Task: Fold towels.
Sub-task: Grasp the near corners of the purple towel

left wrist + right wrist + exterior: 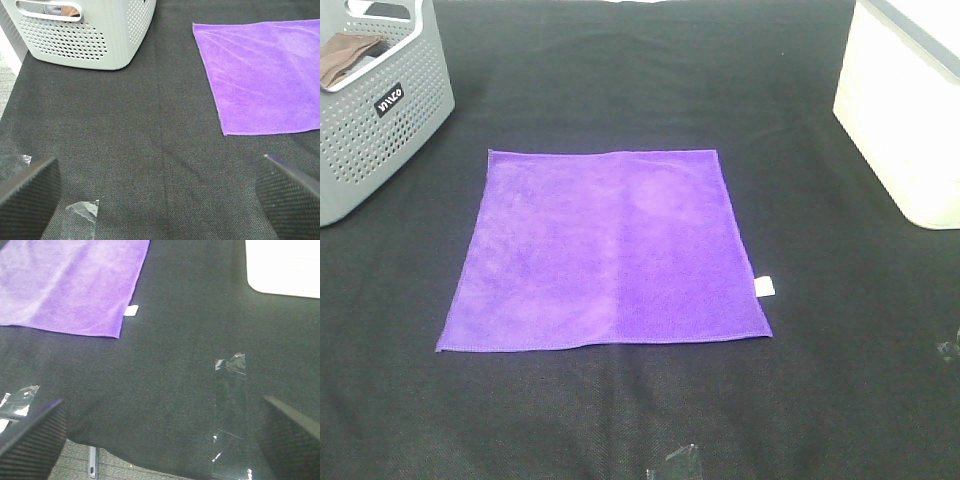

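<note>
Only finger edges of the left claw (160, 195) and right claw (162, 437) reach your frames. Ahead of the left claw, the purple towel (260, 75) and grey basket (85, 35) run off-frame; the basket hides most of a brown cloth (348, 58). Ahead of the right claw, the white bin (282, 265) is cropped, and the tag (131, 310) is too small to read.

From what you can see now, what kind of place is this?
Probably a robot test bench: a black-covered table, one purple towel laid flat, a grey basket and a white bin at its sides.
</note>
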You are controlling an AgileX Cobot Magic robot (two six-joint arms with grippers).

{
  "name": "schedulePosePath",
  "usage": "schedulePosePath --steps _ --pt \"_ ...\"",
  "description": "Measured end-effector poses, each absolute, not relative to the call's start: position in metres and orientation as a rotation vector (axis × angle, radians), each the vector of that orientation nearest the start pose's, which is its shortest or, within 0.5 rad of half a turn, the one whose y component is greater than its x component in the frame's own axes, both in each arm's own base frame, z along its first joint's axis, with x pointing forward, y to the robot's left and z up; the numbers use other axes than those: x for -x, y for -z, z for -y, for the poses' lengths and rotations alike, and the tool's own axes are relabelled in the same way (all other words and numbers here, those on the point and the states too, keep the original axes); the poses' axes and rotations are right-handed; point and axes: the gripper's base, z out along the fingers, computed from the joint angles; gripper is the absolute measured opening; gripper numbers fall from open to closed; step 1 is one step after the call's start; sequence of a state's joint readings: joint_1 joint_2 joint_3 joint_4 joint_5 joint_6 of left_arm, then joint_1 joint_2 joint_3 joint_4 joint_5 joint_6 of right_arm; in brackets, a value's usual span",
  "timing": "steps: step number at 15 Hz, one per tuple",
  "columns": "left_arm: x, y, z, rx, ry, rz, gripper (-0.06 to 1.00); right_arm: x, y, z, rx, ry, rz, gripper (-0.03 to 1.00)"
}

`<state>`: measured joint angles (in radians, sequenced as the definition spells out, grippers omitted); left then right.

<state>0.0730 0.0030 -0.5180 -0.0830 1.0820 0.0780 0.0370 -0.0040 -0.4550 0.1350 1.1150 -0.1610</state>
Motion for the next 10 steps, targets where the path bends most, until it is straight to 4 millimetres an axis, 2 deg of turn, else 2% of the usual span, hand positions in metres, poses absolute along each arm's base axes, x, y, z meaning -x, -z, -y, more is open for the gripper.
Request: schedulePosePath --steps 2,3,4,5,6,8,10 --pt "0.003 -0.287 0.007 -0.012 0.009 -2.120 0.99 -0.002 -0.268 -0.012 0.165 -0.142 -2.193 0.96" --pt "-0.014 -0.306 0.005 -0.010 0.011 -2.260 0.99 -0.020 -0.285 -0.013 0.080 -0.193 -2.359 0.96" --pt "-0.023 -0.313 0.004 -0.001 0.016 -2.312 0.99 -0.030 -0.293 -0.014 0.057 -0.204 -2.416 0.96" --pt "-0.057 -0.333 0.002 0.024 0.030 -2.419 0.99 -0.067 -0.311 -0.016 0.028 -0.228 -2.540 0.96" --pt "-0.081 -0.337 0.000 0.026 0.036 -2.496 0.99 -0.096 -0.317 -0.018 0.025 -0.248 -2.626 0.96" --pt "-0.129 -0.327 -0.004 -0.015 0.040 -2.671 0.99 -0.144 -0.323 -0.029 0.108 -0.370 -2.709 0.96" --pt "-0.171 -0.307 -0.007 -0.011 0.059 -2.815 0.99 -0.186 -0.316 -0.040 0.188 -0.511 -2.731 0.96"
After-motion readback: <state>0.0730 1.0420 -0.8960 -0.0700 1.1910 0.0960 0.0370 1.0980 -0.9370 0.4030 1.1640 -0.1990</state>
